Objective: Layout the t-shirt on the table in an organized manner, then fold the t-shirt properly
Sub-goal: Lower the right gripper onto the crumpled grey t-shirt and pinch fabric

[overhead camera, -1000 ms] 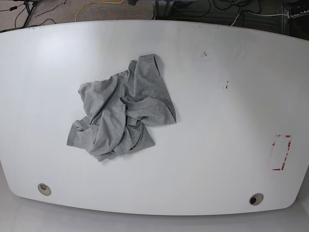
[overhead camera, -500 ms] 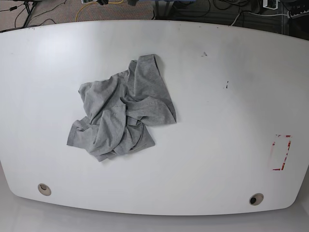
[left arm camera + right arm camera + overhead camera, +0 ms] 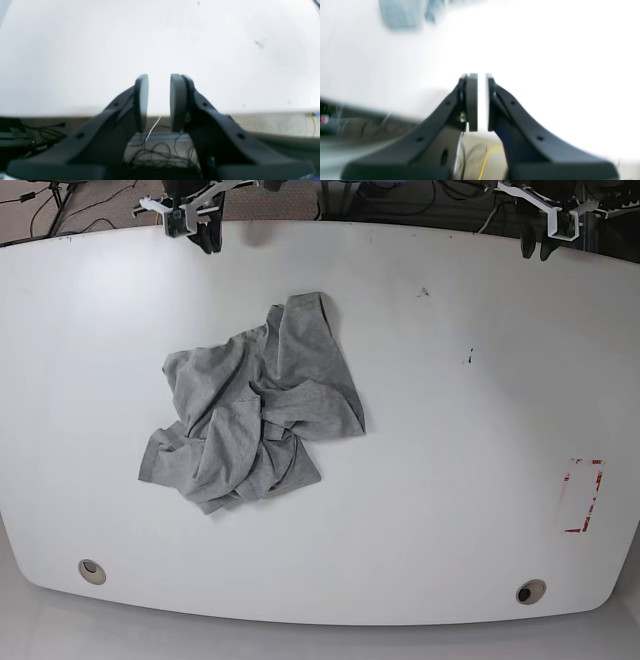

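The grey t-shirt (image 3: 255,405) lies crumpled in a heap left of centre on the white table (image 3: 450,480). In the base view my right gripper (image 3: 205,235) hangs over the far edge at the left, well behind the shirt. My left gripper (image 3: 540,242) hangs over the far edge at the right. In the left wrist view the left gripper (image 3: 159,77) has a narrow gap and holds nothing; only bare table (image 3: 75,50) lies ahead. In the blurred right wrist view the right gripper (image 3: 481,76) is almost closed and empty, with the t-shirt (image 3: 400,12) far ahead at the top left.
Two round grommets (image 3: 91,571) (image 3: 530,591) sit near the front edge. A red tape rectangle (image 3: 582,495) is at the right. Small dark specks (image 3: 422,292) mark the far right part. Floor and cables (image 3: 155,150) lie beyond the far edge.
Both arms have come into the base view at the far edge, one at each side. The t-shirt has not moved.
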You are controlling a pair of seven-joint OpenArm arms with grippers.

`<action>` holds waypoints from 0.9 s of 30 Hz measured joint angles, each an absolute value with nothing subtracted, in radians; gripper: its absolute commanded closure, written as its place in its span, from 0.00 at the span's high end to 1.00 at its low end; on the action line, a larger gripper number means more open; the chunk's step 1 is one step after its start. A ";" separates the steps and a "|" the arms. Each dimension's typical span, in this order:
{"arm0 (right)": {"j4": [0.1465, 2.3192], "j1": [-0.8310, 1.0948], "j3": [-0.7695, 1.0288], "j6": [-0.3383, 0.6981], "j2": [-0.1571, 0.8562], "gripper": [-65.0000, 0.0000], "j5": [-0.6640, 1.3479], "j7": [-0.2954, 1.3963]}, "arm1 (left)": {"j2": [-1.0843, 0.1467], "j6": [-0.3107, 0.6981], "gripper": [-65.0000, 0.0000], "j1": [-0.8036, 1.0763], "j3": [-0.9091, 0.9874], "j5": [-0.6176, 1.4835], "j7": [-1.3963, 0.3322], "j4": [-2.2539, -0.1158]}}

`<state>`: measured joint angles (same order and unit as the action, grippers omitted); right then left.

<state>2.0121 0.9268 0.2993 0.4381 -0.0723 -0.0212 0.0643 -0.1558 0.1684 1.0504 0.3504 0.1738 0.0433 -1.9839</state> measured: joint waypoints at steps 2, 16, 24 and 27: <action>2.011 0.887 0.299 0.438 -0.072 0.15 -0.021 0.075 | -0.155 0.168 0.40 1.017 0.350 0.175 0.047 -1.984; 2.013 0.564 0.293 0.560 -0.076 0.70 -0.026 0.328 | -0.154 0.158 0.57 0.876 0.289 0.174 0.053 -1.984; 2.008 0.414 0.167 0.611 -0.001 0.76 -0.029 0.433 | -0.152 0.159 0.57 0.833 0.266 0.174 0.053 -1.983; 2.002 0.362 0.088 0.611 0.042 0.76 -0.028 0.457 | -0.152 0.166 0.57 0.828 0.263 0.174 0.054 -1.983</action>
<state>2.0018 0.3618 0.0879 0.6109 0.0418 -0.0284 0.4568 -0.1524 0.1661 0.8284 0.2630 0.1738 0.0536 -1.9835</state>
